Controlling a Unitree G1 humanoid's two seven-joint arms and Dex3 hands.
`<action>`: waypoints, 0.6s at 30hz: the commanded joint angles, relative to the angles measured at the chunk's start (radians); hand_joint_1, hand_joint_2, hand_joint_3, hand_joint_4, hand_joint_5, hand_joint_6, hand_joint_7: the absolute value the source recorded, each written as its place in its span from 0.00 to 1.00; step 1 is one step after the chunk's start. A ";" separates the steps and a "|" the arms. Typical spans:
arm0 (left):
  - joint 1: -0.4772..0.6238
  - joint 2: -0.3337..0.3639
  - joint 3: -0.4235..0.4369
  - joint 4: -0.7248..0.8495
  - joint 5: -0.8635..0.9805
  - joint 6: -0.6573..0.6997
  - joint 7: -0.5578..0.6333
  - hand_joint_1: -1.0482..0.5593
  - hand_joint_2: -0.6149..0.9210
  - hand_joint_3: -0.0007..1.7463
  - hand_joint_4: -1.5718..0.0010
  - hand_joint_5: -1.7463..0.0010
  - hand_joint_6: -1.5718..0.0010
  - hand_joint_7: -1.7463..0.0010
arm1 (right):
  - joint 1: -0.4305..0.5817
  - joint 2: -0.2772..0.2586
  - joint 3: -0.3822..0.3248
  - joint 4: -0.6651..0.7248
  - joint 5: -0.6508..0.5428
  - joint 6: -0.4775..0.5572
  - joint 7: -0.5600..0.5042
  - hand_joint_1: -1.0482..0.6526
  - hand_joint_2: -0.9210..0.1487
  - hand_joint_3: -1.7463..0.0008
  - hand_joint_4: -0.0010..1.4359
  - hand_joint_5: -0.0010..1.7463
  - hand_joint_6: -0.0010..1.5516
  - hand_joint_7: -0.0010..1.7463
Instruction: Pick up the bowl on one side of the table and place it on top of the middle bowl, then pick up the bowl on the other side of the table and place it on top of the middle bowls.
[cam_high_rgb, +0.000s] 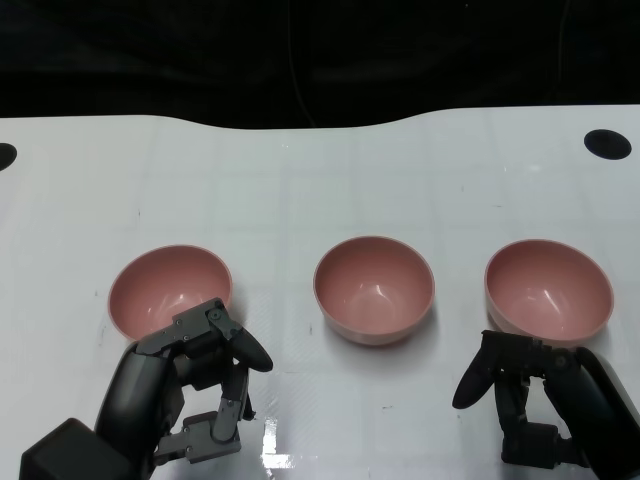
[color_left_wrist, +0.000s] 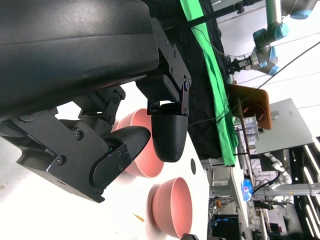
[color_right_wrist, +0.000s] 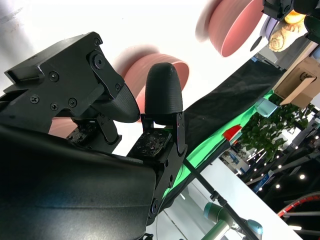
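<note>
Three pink bowls sit apart in a row across mid-frame, untouched, so the empty, nearly closed left hand (cam_high_rgb: 195, 385) at lower left should close on the left bowl (cam_high_rgb: 170, 290) by its near rim, lifting it level toward the middle bowl (cam_high_rgb: 374, 288), while the right hand (cam_high_rgb: 530, 400), also empty with fingers nearly closed, waits below the right bowl (cam_high_rgb: 548, 290).

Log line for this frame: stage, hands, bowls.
stage: nothing stacked yet | left hand: nearly closed, near left bowl | right hand: nearly closed, near right bowl | middle bowl: empty
</note>
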 joint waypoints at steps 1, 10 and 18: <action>0.005 0.011 0.009 -0.010 0.001 0.000 0.001 0.57 0.69 0.74 0.48 0.00 0.53 0.22 | 0.003 -0.007 -0.003 0.000 0.007 -0.004 -0.003 0.57 0.67 0.14 0.63 1.00 0.56 0.74; 0.005 0.012 0.010 -0.010 0.004 0.001 0.004 0.57 0.69 0.74 0.48 0.00 0.53 0.22 | 0.003 -0.005 -0.003 -0.004 0.006 -0.002 -0.004 0.57 0.67 0.14 0.62 1.00 0.56 0.74; 0.000 0.015 0.012 0.001 0.001 -0.010 -0.002 0.57 0.69 0.74 0.48 0.00 0.53 0.22 | 0.001 -0.004 -0.003 -0.003 0.008 0.000 -0.004 0.57 0.67 0.14 0.62 1.00 0.56 0.74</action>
